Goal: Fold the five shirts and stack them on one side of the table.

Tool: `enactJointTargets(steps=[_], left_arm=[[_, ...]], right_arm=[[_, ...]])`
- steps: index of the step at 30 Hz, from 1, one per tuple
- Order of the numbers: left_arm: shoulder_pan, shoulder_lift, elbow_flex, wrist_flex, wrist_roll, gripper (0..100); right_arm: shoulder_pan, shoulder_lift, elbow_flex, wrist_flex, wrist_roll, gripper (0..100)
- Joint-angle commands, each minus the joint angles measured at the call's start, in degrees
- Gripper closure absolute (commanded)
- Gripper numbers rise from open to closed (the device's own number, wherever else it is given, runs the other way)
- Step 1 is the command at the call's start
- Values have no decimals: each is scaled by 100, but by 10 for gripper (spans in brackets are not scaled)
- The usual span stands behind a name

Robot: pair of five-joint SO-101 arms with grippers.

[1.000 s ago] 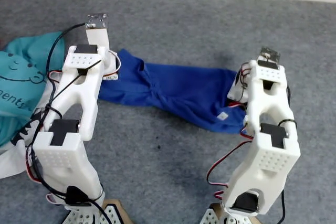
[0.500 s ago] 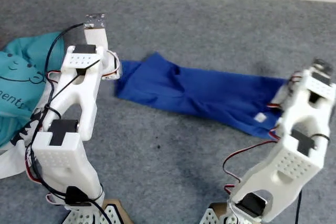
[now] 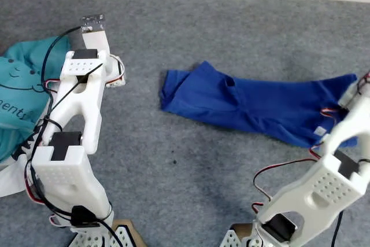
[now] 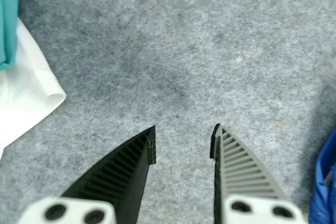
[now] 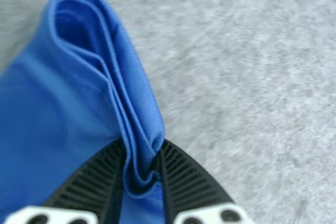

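Right wrist view has the right gripper [image 5: 143, 148] clamped on a bunched edge of the blue shirt [image 5: 79, 98], with several layers of thin, smooth knit pinched between its ribbed black jaws; left wrist view has the left gripper [image 4: 185, 129] with jaws apart and nothing between them, above bare table [image 4: 210, 35], a coarse grey felt-like surface. In the high view the blue shirt [image 3: 254, 105] lies as a long crumpled band from the table's centre out to 3 o'clock, where the right arm holds its end; its free end, rumpled and partly doubled over, sits near the centre, well apart from the left arm at 9 to 10 o'clock. A teal shirt [image 3: 26, 93] with pale print lies heaped at 9 o'clock, with a white shirt [image 3: 8, 180] beside it at 8 o'clock; both look soft and unfolded. The step in hand seems to be laying the blue shirt out flat before any fold; nothing is stacked yet. The next move probably calls for the right gripper to let go and then take the free end of the limp cloth; it would likely sag and twist unless held at two points.
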Motion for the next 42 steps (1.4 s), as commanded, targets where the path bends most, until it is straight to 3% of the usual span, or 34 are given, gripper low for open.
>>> enactJointTargets(steps=[1, 9, 17, 29, 42], left_arm=[[-119, -31, -40, -79, 62, 812], [-127, -31, 119, -343, 62, 814], [-145, -31, 180, -440, 62, 814], [-224, -31, 171, -448, 53, 814], [-224, -31, 163, -448, 26, 814]], right_arm=[[-734, -48, -708, 602, 0, 991], [-2738, -48, -1332, 1130, -800, 991], [-4488, -40, -1358, 769, -1222, 991], [-5604, 4, -1314, -163, -1319, 991], [-6325, 1033, -1385, -215, -1319, 950]])
